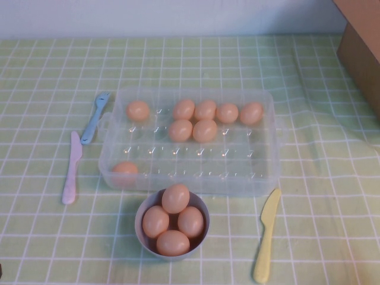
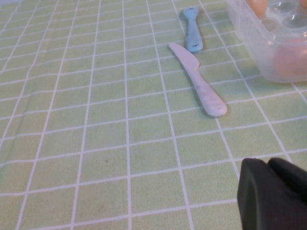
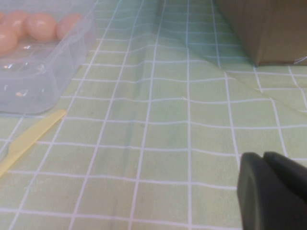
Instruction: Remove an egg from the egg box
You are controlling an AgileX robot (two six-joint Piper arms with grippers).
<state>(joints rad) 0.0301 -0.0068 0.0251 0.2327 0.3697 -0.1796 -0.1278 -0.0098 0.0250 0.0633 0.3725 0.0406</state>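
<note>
The clear plastic egg box (image 1: 261, 172) lies mid-table and holds several peach-tan eggs: a row along its far side, two just in front of that row, among them one egg (image 1: 205, 130), and one in the near left corner (image 1: 125, 169). Only the tip of my left gripper shows in the high view. In the left wrist view my left gripper (image 2: 267, 162) hangs shut and empty over the cloth, well short of the box corner (image 2: 273, 52). My right gripper (image 3: 264, 155) is likewise shut on nothing, off to the right of the box (image 3: 43, 72).
A grey-lilac bowl (image 1: 142, 228) with several eggs stands just in front of the box. A blue fork (image 1: 95, 117) and a pink knife (image 1: 71, 169) lie left of it, a yellow knife (image 1: 265, 234) at the front right. A cardboard box (image 1: 359, 47) sits at the back right.
</note>
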